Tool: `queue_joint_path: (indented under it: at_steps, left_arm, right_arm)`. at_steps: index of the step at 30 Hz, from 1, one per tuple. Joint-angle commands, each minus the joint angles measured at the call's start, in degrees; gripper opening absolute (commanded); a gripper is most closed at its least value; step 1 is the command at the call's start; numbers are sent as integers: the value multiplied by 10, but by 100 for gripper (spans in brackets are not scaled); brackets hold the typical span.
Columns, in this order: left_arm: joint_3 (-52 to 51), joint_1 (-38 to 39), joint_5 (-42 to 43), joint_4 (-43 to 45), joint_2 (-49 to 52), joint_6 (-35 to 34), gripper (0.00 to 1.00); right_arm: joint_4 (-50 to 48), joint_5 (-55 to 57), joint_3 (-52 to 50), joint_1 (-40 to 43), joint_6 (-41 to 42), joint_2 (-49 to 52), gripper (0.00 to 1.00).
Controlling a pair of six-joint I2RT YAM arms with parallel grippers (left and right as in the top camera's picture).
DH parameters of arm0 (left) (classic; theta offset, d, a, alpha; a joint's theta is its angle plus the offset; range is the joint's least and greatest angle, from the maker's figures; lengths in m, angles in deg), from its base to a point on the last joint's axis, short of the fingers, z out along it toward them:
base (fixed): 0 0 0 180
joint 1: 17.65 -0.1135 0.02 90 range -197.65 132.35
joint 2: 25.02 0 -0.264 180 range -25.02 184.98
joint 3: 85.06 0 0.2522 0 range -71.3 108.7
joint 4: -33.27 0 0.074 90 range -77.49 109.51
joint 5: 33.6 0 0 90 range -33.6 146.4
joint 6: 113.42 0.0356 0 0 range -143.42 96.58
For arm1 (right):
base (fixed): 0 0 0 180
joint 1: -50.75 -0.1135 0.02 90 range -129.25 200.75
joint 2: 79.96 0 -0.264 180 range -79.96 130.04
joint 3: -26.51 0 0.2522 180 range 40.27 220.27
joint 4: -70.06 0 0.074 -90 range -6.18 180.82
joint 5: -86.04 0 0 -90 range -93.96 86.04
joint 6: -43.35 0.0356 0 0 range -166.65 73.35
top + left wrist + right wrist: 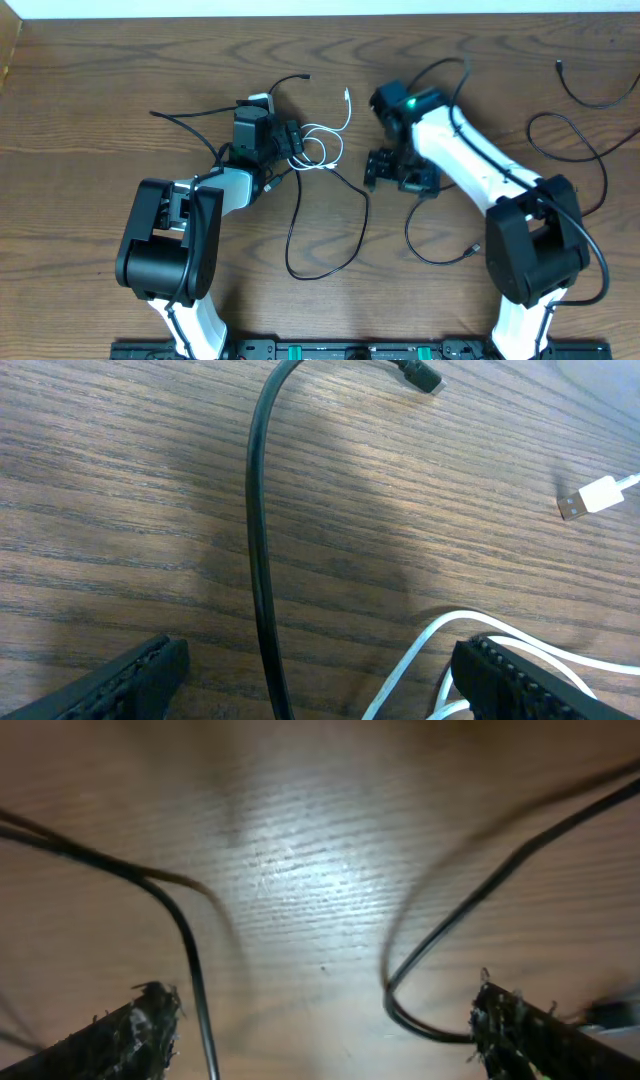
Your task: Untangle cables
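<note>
Black cables [258,560] and one white cable [415,650] — on a brown table [120,460] streaked with darker wood grain.

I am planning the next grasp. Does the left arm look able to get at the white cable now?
Probably yes. The left tool is open, and the white cable loops right beside one finger. A black cable lies between the fingers and may get caught too.
</note>
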Motion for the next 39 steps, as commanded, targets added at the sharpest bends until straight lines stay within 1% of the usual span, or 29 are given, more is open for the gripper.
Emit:
queue_joint_path:
  at_steps: [1,4,8,13,17,20,23,24,26,27,28,31,32,33,34,35,36,39]
  left_arm:
    - [-1,-2,10,-11,2,1,89]
    - [-1,-2,10,-11,2,1,89]
    - [-1,-2,10,-11,2,1,90]
    - [-1,-2,10,-11,2,1,89]
    - [-1,-2,10,-11,2,1,90]
    - [-1,-2,10,-11,2,1,89]
    - [-1,-2,10,-11,2,1,90]
    - [-1,-2,10,-11,2,1,89]
    - [-1,-2,10,-11,2,1,89]
    - [-1,-2,10,-11,2,1,89]
    - [-1,-2,10,-11,2,1,89]
    - [-1,-2,10,-11,2,1,90]
    - [-1,-2,10,-11,2,1,89]
    - [-1,-2,10,-11,2,1,89]
    - [-1,-2,10,-11,2,1,89]
    - [-1,-2,10,-11,2,1,90]
    - [-1,-2,10,-11,2,1,89]
    - [-1,-2,10,-11,2,1,89]
  right_arm:
    - [-29,24,-53,-12,63,-11,89]
    - [-38,24,-74,-9,62,-11,89]
    - [-23,38,-77,-2,63,-11,87]
    - [-22,63,-84,-4,63,-11,88]
    - [-61,63,-116,-5,67,-11,89]
    - [-86,63,-142,-5,67,-11,87]
    - [-105,63,-164,-5,67,-11,77]
    - [-112,63,-170,-5,67,-11,72]
    - [-122,62,-179,-5,67,-11,57]
    - [-128,62,-184,-5,68,-11,44]
    - [-128,63,-185,-5,73,-11,37]
    - [-129,63,-186,-5,78,-11,21]
    - [-132,63,-186,-5,78,-11,19]
    - [-135,63,-186,-5,77,-11,11]
    - [-138,63,-186,-5,77,-11,9]
    - [-142,63,-186,-5,77,-11,3]
    - [-145,63,-186,-5,77,-11,1]
    - [-150,67,-183,1,74,-11,1]
